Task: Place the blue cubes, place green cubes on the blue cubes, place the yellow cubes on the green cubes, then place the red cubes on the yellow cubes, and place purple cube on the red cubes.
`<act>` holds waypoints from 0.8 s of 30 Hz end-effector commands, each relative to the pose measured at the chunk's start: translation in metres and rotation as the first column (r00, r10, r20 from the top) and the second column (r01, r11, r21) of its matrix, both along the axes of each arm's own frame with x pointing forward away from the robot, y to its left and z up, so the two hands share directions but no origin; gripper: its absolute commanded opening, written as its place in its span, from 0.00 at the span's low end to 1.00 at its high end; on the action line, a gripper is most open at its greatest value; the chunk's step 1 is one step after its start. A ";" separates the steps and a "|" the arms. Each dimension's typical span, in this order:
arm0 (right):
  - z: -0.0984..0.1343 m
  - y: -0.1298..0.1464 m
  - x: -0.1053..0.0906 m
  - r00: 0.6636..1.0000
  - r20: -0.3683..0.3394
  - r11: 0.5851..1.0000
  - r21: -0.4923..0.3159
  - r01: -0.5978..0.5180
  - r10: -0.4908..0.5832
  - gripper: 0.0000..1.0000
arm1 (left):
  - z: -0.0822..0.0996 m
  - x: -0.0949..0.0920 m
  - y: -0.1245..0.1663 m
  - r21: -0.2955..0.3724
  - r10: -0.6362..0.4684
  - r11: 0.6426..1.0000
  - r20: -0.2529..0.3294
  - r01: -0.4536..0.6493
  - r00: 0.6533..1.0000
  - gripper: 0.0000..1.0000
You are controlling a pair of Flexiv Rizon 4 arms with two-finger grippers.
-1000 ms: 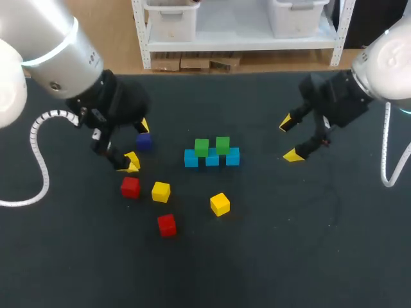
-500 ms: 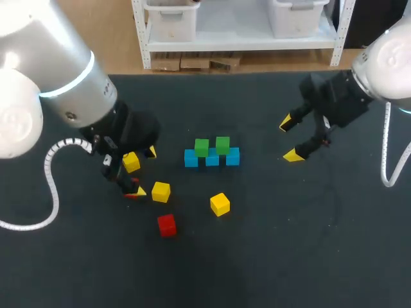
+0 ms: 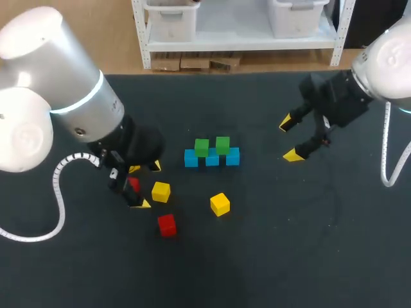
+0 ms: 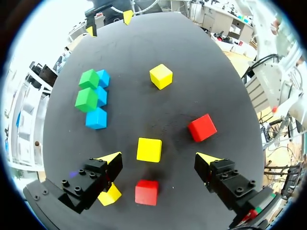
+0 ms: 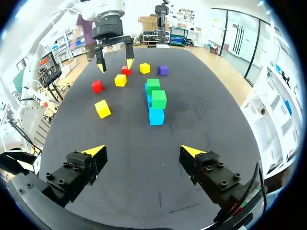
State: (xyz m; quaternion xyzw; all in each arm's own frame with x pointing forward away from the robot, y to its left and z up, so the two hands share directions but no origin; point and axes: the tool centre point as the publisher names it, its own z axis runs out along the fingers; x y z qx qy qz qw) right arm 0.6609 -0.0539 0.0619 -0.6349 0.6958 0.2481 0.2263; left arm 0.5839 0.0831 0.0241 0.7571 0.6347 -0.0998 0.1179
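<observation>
- A black matte surface [image 3: 302, 256] fills the frame from the bottom edge to near the top.
- Its far edge runs straight across the upper part.

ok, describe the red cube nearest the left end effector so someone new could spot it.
Start at the row of blue cubes topped by two green cubes mid-table, then go to the left end effector. The small red cube sits between its open fingers, beside a yellow cube; the other red cube lies outside the fingers.
</observation>
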 end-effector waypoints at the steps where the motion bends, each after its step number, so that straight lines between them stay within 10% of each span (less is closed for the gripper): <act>1: -0.001 0.000 0.001 1.000 -0.001 1.000 0.003 -0.002 0.002 1.00 | -0.008 0.006 -0.007 0.005 -0.016 1.000 -0.009 0.016 1.000 1.00; 15: -0.001 0.000 0.001 1.000 -0.001 1.000 0.003 -0.002 0.002 1.00 | -0.019 0.015 -0.006 0.014 -0.092 0.996 -0.002 0.092 0.996 1.00; 18: -0.001 0.000 0.001 1.000 -0.001 1.000 0.003 -0.002 0.002 1.00 | -0.021 0.016 -0.006 0.014 -0.097 0.995 -0.002 0.097 0.995 0.71; 24: -0.001 0.000 0.001 1.000 -0.001 1.000 0.003 -0.002 0.002 1.00 | -0.024 0.017 -0.006 0.005 -0.106 0.994 -0.007 0.106 0.994 0.47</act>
